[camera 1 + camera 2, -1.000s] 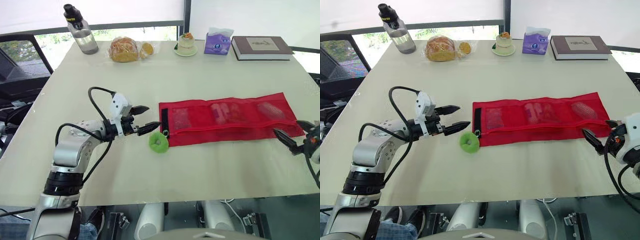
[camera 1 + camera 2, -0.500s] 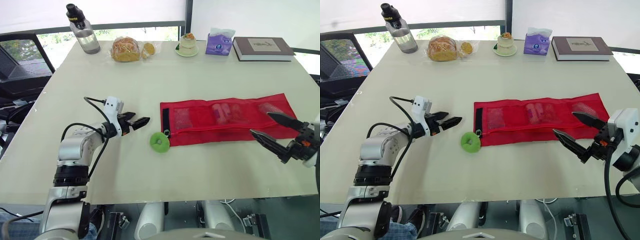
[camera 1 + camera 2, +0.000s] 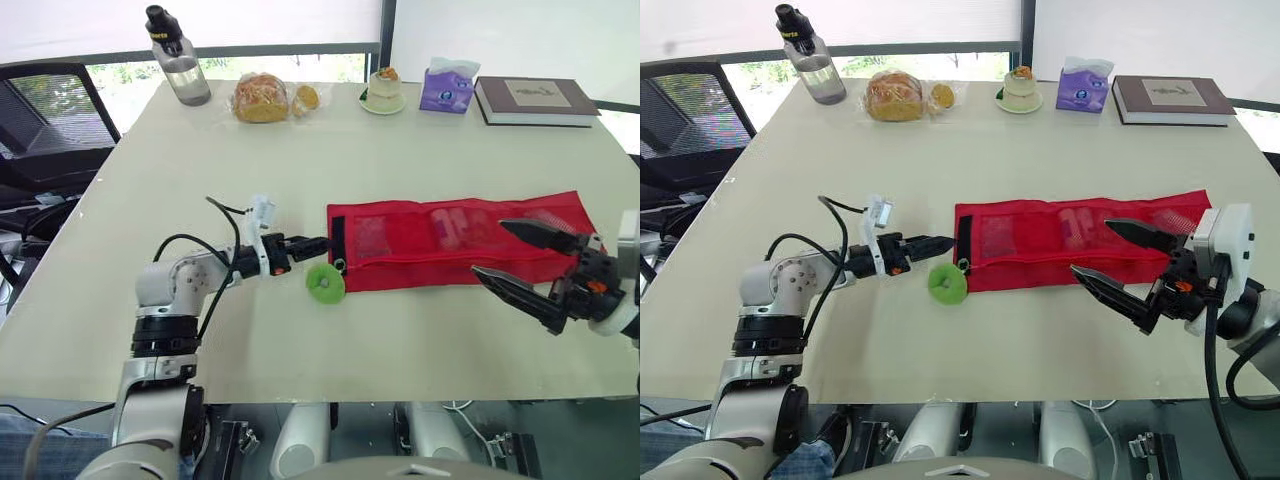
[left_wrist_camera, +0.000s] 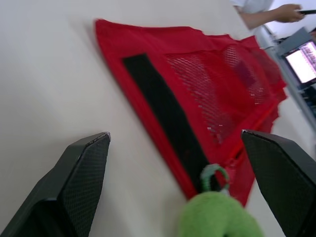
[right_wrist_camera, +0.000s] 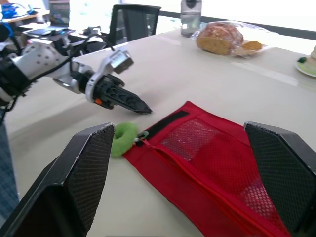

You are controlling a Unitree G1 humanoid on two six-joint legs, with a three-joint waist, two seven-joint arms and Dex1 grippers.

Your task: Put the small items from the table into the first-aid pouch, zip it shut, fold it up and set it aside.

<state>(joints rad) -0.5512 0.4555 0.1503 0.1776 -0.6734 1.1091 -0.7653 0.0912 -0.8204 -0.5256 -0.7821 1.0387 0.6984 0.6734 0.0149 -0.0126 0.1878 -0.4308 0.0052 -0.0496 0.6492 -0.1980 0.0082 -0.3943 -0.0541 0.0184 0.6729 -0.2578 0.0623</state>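
The red first-aid pouch (image 3: 455, 240) lies unfolded flat on the table, with small items showing through its mesh pockets (image 3: 450, 226). A black strip (image 4: 165, 113) runs across its left end. A green ring zipper pull (image 3: 325, 283) rests on the table at the pouch's front left corner. My left gripper (image 3: 318, 242) is low over the table and points at that left end, just behind the ring. In the left wrist view its fingers (image 4: 79, 177) stand apart with nothing between them. My right gripper (image 3: 490, 248) hovers open over the right part of the pouch, empty.
Along the far table edge stand a water bottle (image 3: 180, 62), bagged bread (image 3: 262, 97), a small dessert on a plate (image 3: 382, 90), a purple tissue pack (image 3: 447, 88) and a book (image 3: 528, 98). A black chair (image 3: 50, 110) stands left. A person's hand (image 4: 284, 12) shows beyond the table.
The right gripper swung in from the pouch's right end to over its right part. The left gripper drew back from the green ring, then advanced to the pouch's left end. The camera shifted slightly.
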